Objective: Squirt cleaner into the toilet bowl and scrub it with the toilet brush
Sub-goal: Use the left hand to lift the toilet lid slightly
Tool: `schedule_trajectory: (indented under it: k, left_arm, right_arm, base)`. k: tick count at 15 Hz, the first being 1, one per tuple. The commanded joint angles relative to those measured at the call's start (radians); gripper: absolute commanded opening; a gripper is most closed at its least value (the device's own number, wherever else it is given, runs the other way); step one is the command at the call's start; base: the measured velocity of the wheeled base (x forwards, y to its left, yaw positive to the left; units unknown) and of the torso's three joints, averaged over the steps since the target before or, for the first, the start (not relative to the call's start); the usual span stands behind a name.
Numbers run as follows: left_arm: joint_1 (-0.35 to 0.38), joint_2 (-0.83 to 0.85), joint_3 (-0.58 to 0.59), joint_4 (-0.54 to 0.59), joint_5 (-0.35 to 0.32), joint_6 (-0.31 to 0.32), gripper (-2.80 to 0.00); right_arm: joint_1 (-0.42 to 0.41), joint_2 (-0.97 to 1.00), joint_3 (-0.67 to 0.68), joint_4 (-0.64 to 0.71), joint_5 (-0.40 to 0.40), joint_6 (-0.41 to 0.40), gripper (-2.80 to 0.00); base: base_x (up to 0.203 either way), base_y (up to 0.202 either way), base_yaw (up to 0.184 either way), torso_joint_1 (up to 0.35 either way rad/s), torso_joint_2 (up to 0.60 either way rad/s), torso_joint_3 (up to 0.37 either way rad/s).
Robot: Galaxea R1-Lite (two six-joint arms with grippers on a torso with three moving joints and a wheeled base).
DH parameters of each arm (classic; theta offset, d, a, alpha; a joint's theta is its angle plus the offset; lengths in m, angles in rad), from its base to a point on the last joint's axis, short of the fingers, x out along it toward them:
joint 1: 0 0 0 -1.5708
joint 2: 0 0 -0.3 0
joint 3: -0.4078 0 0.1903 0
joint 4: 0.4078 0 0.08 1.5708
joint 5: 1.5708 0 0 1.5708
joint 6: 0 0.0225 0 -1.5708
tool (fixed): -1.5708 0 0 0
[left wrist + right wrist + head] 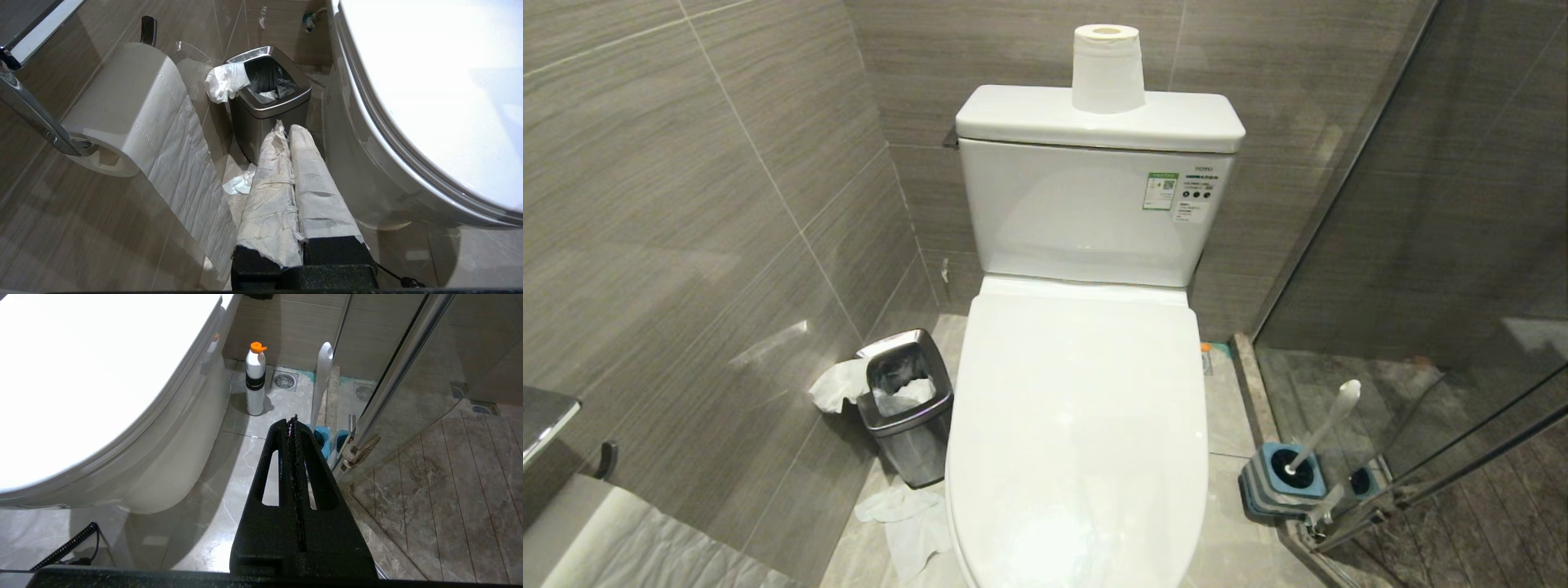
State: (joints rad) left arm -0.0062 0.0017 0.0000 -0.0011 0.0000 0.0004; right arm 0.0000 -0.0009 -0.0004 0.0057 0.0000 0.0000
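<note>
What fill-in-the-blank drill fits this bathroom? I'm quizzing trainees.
1. The toilet lid is ____.
2. A paper roll stands on the ____.
3. The brush stands in its ____ holder.
4. The bottle has an ____ cap.

Answers: shut; tank; blue; orange

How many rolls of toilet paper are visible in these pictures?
2. One toilet paper roll stands upright on the cistern lid. The other roll hangs on the wall holder, its sheet trailing down. Others may be hidden.
</note>
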Motion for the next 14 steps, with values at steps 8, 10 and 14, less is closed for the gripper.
schedule_trajectory:
  k: [8, 10, 14]
  left_arm:
    - [0.0, 0.0, 0.002, 0.0, 0.0, 0.0, -2.8]
    - [0.0, 0.0, 0.002, 0.0, 0.0, 0.0, -2.8]
    - [0.0, 0.0, 0.002, 0.0, 0.0, 0.0, -2.8]
  right_arm:
    - [0.0, 0.001, 0.0, 0.0, 0.0, 0.0, -2.8]
    - [0.0, 0.001, -0.001, 0.0, 0.0, 0.0, -2.8]
    - [0.0, 0.001, 0.0, 0.0, 0.0, 0.0, -2.8]
  base:
    - [0.0, 0.0, 0.0, 0.0, 0.0, 0.0]
    - [0.0, 0.0, 0.0, 0.0, 0.0, 0.0]
    - [0.0, 0.0, 0.0, 0.0, 0.0, 0.0]
